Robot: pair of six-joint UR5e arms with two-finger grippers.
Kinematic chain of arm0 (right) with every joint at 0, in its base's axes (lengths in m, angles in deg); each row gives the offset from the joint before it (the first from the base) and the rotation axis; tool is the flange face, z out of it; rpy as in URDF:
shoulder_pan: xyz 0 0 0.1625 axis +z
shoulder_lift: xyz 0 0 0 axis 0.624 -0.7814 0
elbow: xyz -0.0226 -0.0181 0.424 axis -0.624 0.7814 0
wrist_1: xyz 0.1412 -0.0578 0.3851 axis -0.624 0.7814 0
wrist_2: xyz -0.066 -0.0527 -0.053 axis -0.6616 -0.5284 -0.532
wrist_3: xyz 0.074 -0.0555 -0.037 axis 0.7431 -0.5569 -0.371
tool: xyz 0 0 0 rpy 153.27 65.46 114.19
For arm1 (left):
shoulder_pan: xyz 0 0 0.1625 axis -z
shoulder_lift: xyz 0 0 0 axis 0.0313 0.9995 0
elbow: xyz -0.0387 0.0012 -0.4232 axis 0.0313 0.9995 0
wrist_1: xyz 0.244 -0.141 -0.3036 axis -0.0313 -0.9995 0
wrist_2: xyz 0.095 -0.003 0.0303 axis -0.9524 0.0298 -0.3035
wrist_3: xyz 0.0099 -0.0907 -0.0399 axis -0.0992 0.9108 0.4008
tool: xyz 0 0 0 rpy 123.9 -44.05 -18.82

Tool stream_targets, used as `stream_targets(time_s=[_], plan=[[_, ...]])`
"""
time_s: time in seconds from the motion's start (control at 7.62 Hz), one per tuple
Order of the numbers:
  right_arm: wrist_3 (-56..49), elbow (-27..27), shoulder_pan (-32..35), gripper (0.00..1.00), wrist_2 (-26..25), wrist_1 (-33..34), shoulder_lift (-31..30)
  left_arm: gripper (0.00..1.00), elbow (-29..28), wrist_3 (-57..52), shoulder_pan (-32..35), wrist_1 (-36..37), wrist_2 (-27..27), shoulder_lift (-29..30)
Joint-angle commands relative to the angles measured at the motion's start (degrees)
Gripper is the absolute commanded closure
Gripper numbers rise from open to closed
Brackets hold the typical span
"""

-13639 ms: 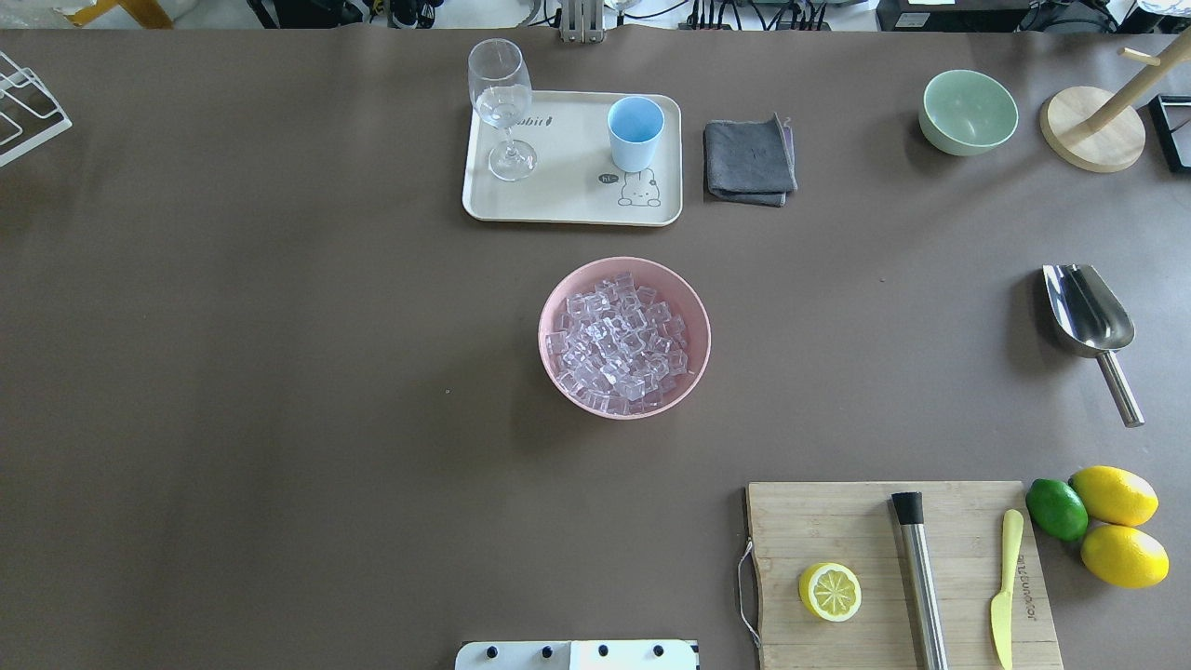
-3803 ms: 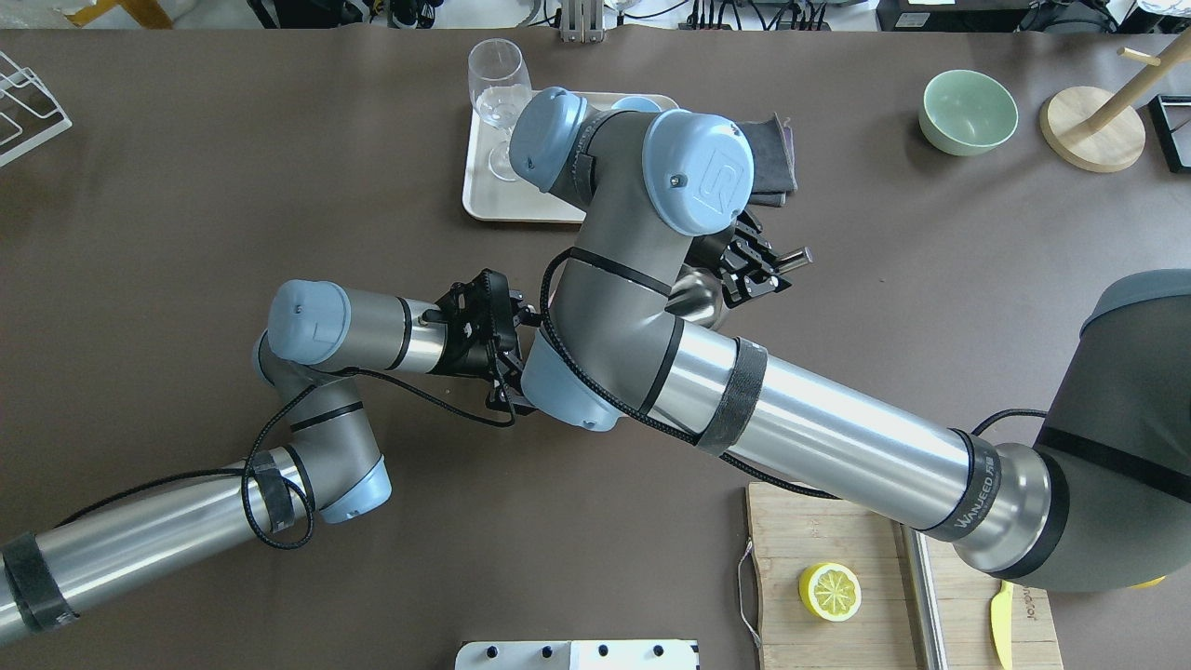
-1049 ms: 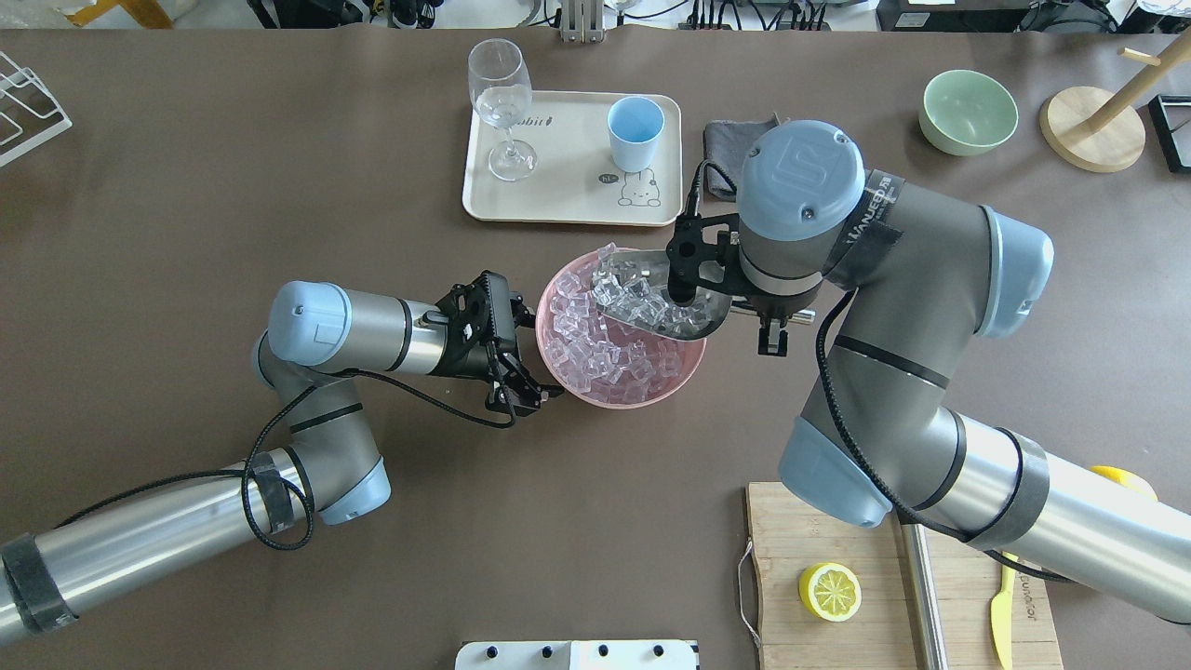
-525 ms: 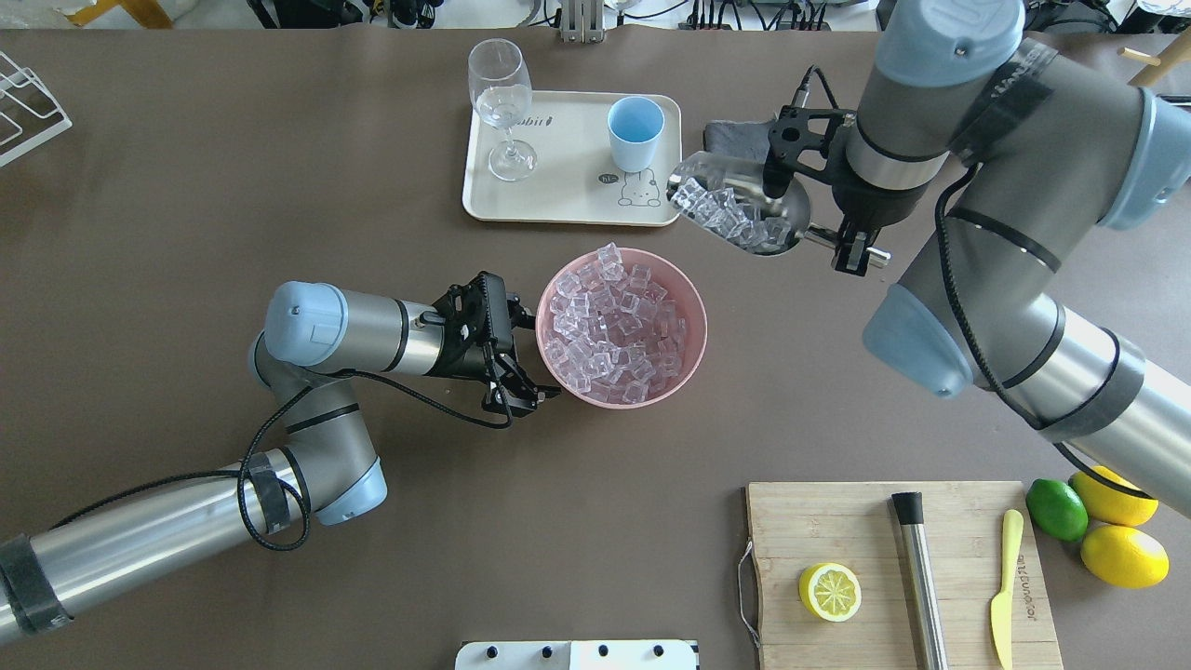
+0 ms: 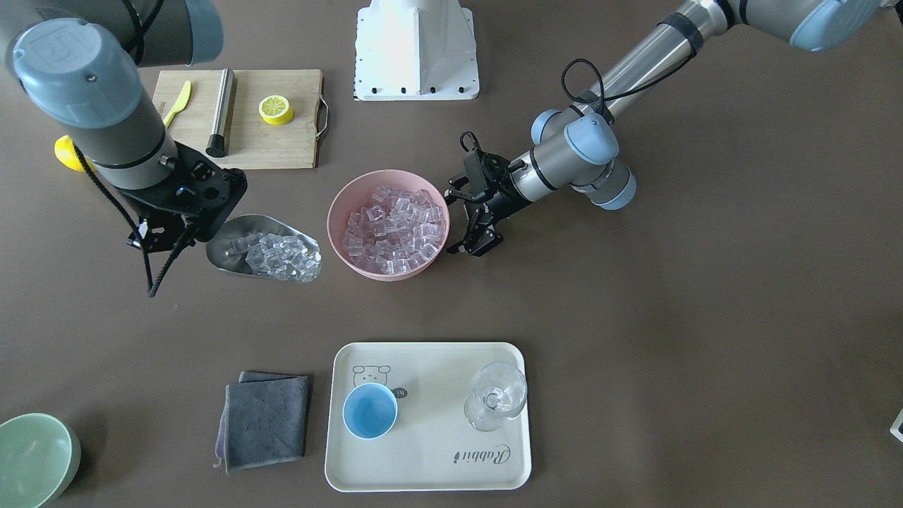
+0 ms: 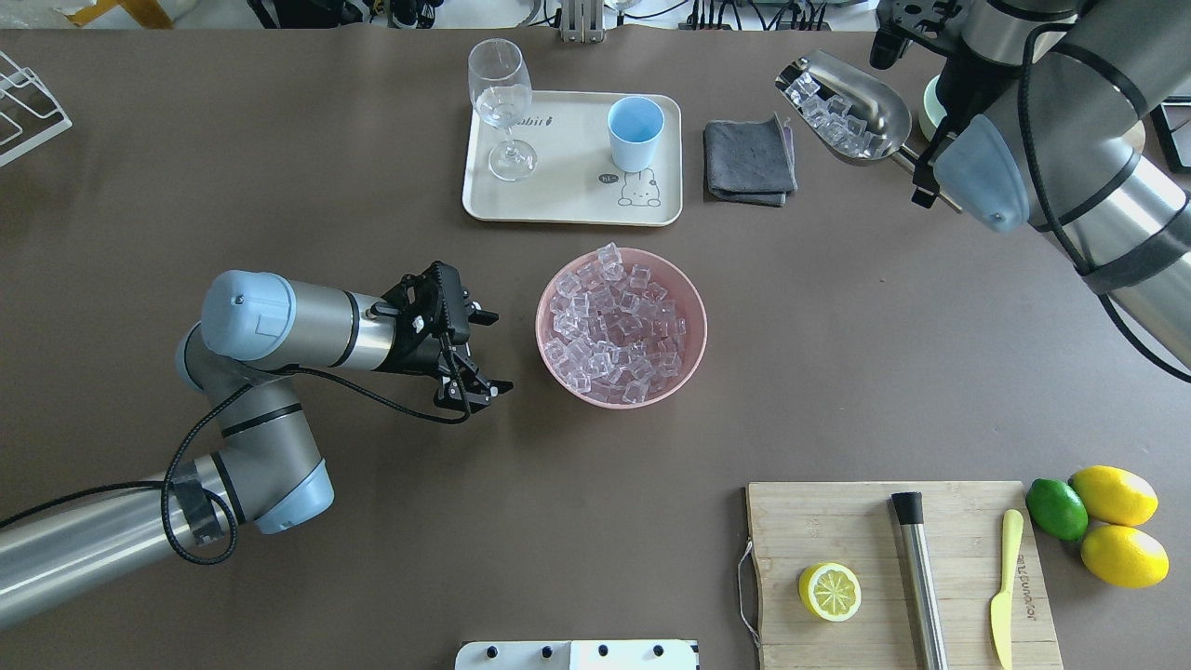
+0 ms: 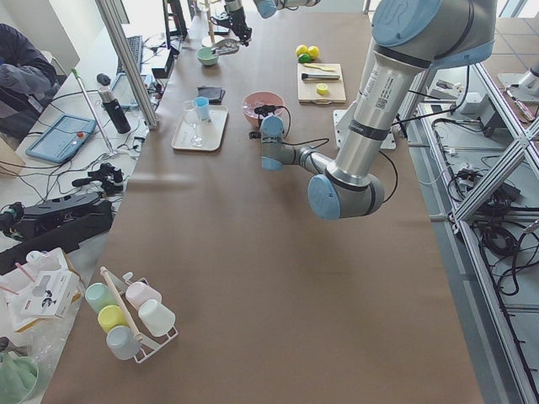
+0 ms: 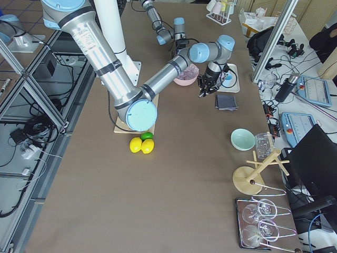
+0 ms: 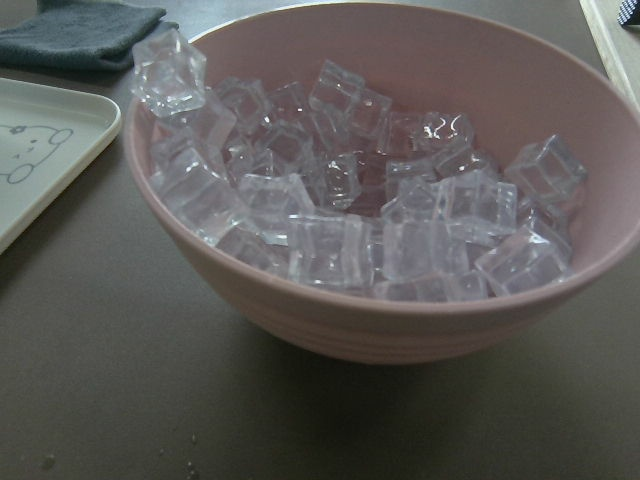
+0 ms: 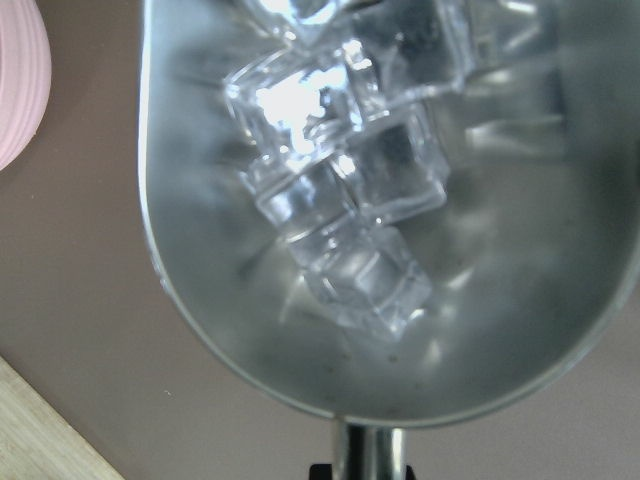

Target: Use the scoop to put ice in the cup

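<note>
Moving away from the small light-blue cup [image 6: 635, 130], which stands empty on the cream tray [image 6: 568, 191], the shiny steel scoop [image 6: 875, 112] of clear ice cubes [image 6: 831, 110] is now well past the grey cloth [image 6: 749, 160]. The right gripper [image 6: 926, 179] is closed on its handle, but the arm hides most of that grip. The left gripper [image 6: 493, 352] has pulled back from the round pink bowl [image 6: 549, 316] and hangs open beside it, arm bent low.

Blue cup [image 7: 202, 107] on cream tray [image 7: 208, 135]
</note>
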Motion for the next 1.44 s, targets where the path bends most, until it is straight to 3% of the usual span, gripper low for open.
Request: stream_targets(time_s=[0.0, 0.26, 0.52, 0.66, 1.05, 1.31], plan=[[1.1, 8.35, 1.56, 1.0, 1.64, 9.03, 8.14, 0.02, 17.52, -0.16, 1.41, 24.04, -0.38, -7.36], [1.1, 15.1, 0.78, 1.0, -0.82, 16.7, 16.58, 0.02, 25.2, -0.25, 3.33, 44.61, -0.46, -7.56], [3.28, 17.94, -3.78, 1.0, -3.98, 16.63, 19.94, 0.02, 27.17, -0.16, 7.45, 60.37, -0.9, -6.95], [5.38, 19.69, -5.28, 1.0, -4.25, 16.46, 21.44, 0.02, 27.26, -0.16, 8.7, 63.93, -5.6, -6.77], [4.8, 29.51, -6.35, 1.0, -6.19, 13.4, 25.83, 0.02, 28.4, -0.16, 10.73, 67.13, -0.14, -8.87], [4.96, 37.16, -6.44, 1.0, -6.01, 9.79, 28.82, 0.02, 28.23, -0.07, 11.52, 67.13, 0.15, -8.97]])
